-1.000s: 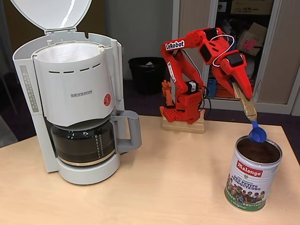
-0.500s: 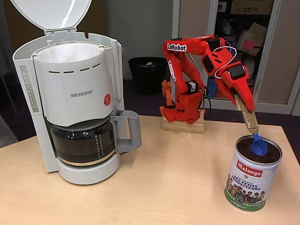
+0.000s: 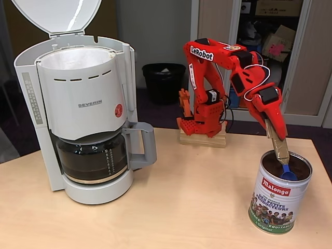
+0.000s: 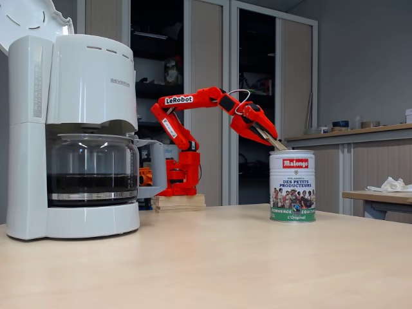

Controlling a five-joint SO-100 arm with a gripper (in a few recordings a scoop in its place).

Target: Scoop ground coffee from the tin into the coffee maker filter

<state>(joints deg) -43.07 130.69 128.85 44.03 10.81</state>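
Standing at the left: the big white plastic drip coffee machine (image 3: 78, 111) marked "SEVERIN", its round lid (image 3: 57, 15) tilted up and open; in both fixed views it rests on the light wooden table (image 3: 171, 207).
Filter: the white paper cone filter (image 3: 72, 58) lines the round white basket at the top of the machine; what is inside it cannot be seen.
Carafe: the glass carafe (image 3: 92, 158) sits under the basket, with dark liquid in it.
Background: a black waste bin (image 3: 162, 80) stands on the floor behind the table.
Arm: the red arm (image 3: 218, 78) marked "LeRobot" stands on a small wooden block (image 3: 202, 139) at the far edge of the table and reaches to the right and down.
Gripper: the red gripper (image 3: 276, 136) is closed around the tan wooden handle (image 3: 280, 148) of a small blue scoop (image 3: 288, 173).
Scoop: its blue bowl is inside the can opening, at the surface of the powder.
Tin: the shiny metal cylindrical tin (image 3: 278, 194) with the white label and red "Malongo" logo stands upright at the right of the table, well apart from the machine.
Coffee: the dark brown ground coffee (image 3: 280, 167) fills the tin near to its rim.
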